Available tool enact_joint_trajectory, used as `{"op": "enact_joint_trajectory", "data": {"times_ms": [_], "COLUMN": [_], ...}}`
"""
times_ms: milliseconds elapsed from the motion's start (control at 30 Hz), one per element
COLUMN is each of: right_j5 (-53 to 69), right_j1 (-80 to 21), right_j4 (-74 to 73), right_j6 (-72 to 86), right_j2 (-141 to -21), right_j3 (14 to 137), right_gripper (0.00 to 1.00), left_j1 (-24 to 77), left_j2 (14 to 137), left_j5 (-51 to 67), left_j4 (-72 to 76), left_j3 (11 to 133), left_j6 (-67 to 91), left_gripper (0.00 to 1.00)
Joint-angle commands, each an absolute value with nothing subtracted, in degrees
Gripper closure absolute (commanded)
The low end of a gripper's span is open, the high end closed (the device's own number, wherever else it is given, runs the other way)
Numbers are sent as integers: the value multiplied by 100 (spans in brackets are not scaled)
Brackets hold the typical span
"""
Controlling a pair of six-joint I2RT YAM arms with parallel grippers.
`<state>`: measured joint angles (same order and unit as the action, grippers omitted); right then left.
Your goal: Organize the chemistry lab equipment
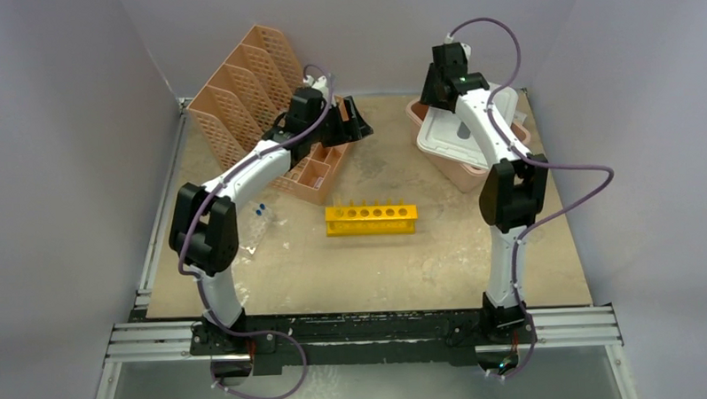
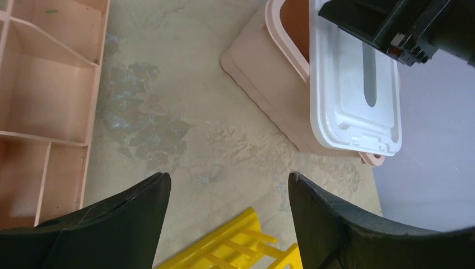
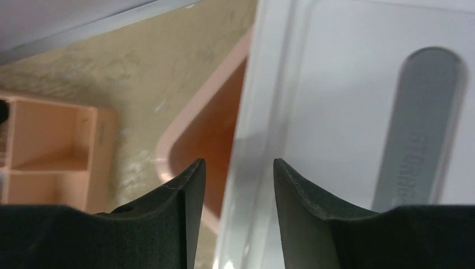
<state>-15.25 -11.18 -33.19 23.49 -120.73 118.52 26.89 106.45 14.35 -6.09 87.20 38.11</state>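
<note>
The worktop [image 1: 379,270] carried three big things. A peach mesh organizer [image 1: 240,88] stood at the far left, and a pink tub [image 1: 466,173] sat at the far right with its white lid [image 1: 441,139] lying askew over it. A yellow rack [image 1: 371,219] lay flat in the middle, its long axis running left to right and its row of holes facing up.

The left end effector [image 2: 228,179] hung over the low front compartments of the organizer. Its jaws were spread wide with nothing between them, so it was released. From there the rack lay towards the near side and slightly right, and one corner of it showed at the bottom of the left wrist view.

The right end effector [image 3: 240,165] sat at the far left edge of the tub with its jaws parted astride the lid's rim. They had not yet pinched the rim.

The blue-capped tubes [image 1: 260,213] lay on the worktop just left of the rack, close to the left arm's elbow and well apart from the right arm. By this layout the left arm seemed the nearer one for both the tubes and the rack. To reach them it would have to come back towards the near side.
</note>
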Motion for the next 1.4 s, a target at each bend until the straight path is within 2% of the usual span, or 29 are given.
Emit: {"op": "enact_joint_trajectory", "data": {"times_ms": [0,300,500,633,767,900,1133,1367], "right_j5": [-1686,-1820,-2184,-1954,-1544,-1032,551,1593], "right_j1": [-1161,-1165,-1215,-1217,-1208,-1146,-902,-642], "right_j4": [-3657,-4265,-4341,-4651,-4283,-3915,-3527,-3828], "right_j6": [2372,2497,2475,2197,1331,435,-667,-1766], "right_j2": [-12154,-12673,-12751,-12990,-12671,-12125,-11097,-10637], "right_j3": [12487,12973,12959,13284,12957,12287,10998,10719], "right_gripper": [52,62,60,74,93,100,100,100], "left_j1": [2725,2727,2724,2725,2720,2715,2681,2681], "left_j2": [10383,10450,10450,10401,10385,10387,10317,10262], "left_j5": [1587,1779,1740,1838,1890,1916,1990,2441], "left_j4": [-322,-123,-220,-166,-150,-161,-180,311], "left_j3": [8699,8586,8592,8556,8552,8547,8477,8233], "left_j6": [3670,3710,3624,3565,3498,3473,3445,3757], "left_gripper": [25,26,26,33,38,39,38,37]}}
